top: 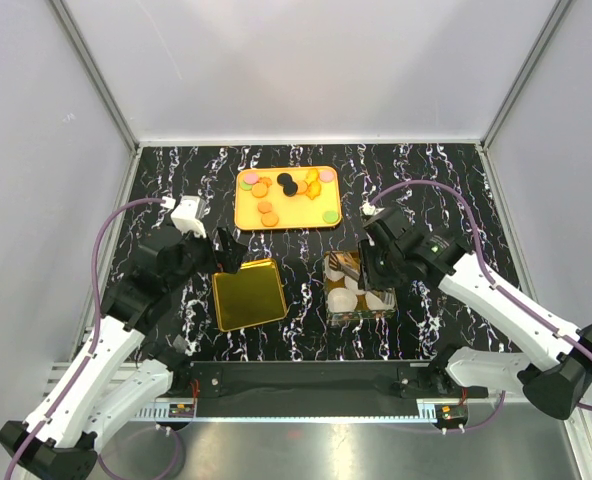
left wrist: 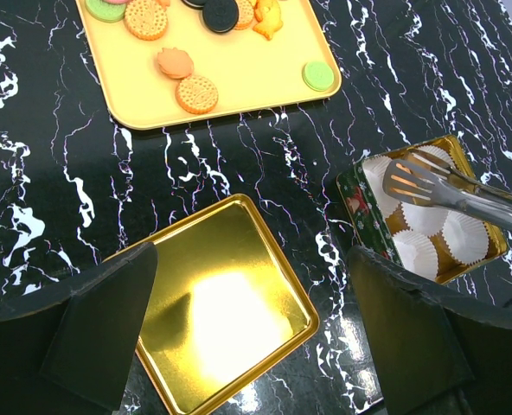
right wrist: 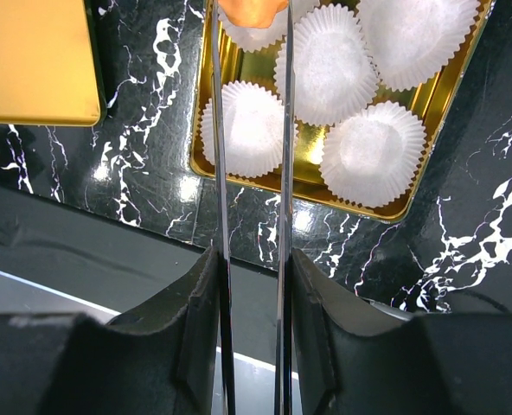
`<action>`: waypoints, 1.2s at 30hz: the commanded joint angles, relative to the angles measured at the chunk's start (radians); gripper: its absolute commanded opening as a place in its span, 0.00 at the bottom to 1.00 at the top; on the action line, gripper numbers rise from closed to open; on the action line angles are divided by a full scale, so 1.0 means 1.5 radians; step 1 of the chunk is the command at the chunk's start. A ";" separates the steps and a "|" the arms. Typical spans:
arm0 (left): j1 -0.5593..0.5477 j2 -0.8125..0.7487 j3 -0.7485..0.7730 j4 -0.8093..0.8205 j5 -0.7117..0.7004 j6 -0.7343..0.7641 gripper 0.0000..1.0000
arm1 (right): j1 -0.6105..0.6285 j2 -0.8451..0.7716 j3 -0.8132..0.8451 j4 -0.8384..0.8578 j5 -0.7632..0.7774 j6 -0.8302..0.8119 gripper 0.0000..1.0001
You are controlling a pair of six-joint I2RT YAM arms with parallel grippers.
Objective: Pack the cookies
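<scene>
The cookies point(top: 286, 188) lie on a yellow tray point(top: 246, 215) at the back; in the left wrist view they point(left wrist: 195, 93) are mostly orange, with some black and green, on that tray point(left wrist: 239, 78). My right gripper point(right wrist: 252, 320) is shut on metal tongs point(right wrist: 284, 173). The tongs pinch one orange cookie point(right wrist: 252, 9) over a white paper cup in the gold tin point(right wrist: 386, 210). The tongs point(left wrist: 446, 194) reach over the tin point(left wrist: 351, 194). My left gripper point(left wrist: 247, 328) is open and empty above the gold lid point(left wrist: 213, 294). In the top view the left gripper point(top: 226, 250) and the right gripper point(top: 376, 262) flank the lid and the tin.
The gold lid point(top: 248, 295) lies flat, left of the tin point(top: 361, 316), on the black marbled table. Several white paper cups point(right wrist: 252, 130) fill the tin. Grey walls close in the table on three sides.
</scene>
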 commanded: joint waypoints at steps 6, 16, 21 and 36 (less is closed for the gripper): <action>0.003 0.000 0.014 0.014 -0.008 0.001 0.99 | 0.005 0.005 -0.015 0.050 -0.007 0.015 0.39; 0.003 0.001 0.013 0.015 -0.007 0.000 0.99 | 0.005 0.010 -0.030 0.062 -0.002 0.017 0.47; 0.002 0.001 0.014 0.015 -0.008 0.001 0.99 | 0.006 0.011 -0.031 0.064 -0.003 0.014 0.52; 0.003 0.000 0.014 0.015 -0.006 0.000 0.99 | 0.006 -0.017 0.079 -0.022 -0.021 -0.015 0.48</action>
